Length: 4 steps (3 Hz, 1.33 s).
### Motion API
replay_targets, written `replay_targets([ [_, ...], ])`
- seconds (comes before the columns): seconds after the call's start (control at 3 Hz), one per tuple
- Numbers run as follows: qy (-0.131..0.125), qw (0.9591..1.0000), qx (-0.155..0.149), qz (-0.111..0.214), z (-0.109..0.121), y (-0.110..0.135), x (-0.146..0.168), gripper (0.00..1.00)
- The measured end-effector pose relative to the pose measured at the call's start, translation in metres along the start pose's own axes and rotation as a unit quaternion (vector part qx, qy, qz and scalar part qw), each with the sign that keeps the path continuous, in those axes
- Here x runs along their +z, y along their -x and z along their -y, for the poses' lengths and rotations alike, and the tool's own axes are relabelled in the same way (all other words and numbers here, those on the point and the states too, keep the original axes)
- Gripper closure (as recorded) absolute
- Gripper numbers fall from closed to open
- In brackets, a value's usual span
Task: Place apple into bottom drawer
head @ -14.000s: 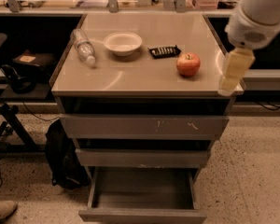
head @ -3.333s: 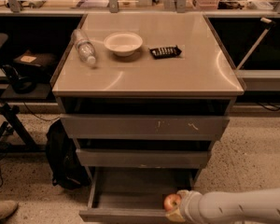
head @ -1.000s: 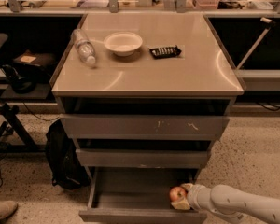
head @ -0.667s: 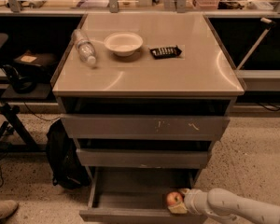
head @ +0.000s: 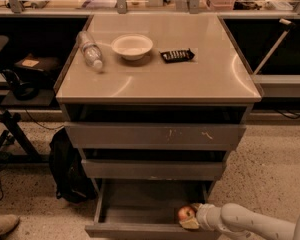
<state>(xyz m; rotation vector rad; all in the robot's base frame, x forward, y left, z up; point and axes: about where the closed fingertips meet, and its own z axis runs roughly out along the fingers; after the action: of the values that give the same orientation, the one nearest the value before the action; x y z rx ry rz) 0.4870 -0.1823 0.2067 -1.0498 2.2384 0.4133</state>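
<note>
The red apple (head: 185,213) with yellowish patches sits inside the open bottom drawer (head: 140,230), at its front right corner. My gripper (head: 191,219) reaches in from the lower right on a white arm and sits around the apple, right against it. The bottom drawer is pulled out below the shut middle drawer (head: 152,169) and the scratched top drawer (head: 155,135).
On the cabinet top (head: 190,79) lie a plastic bottle (head: 90,51), a white bowl (head: 132,46) and a black snack packet (head: 177,55). A black backpack (head: 67,171) leans left of the cabinet. A shoe (head: 1,226) shows at the lower left.
The apple left the cabinet top and went down into the bottom drawer. Over the last second the gripper and apple shifted slightly within the drawer's front right corner.
</note>
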Motion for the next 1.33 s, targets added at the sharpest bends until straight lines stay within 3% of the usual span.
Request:
replay_targets([
  [0.33, 0.013, 0.9998, -0.011, -0.012, 0.002, 0.026, 0.066, 1.0],
  [0.67, 0.019, 0.9996, -0.02, -0.012, -0.002, 0.035, 0.078, 1.0],
  [1.33, 0.018, 0.9996, -0.019, -0.012, -0.002, 0.034, 0.077, 0.58],
])
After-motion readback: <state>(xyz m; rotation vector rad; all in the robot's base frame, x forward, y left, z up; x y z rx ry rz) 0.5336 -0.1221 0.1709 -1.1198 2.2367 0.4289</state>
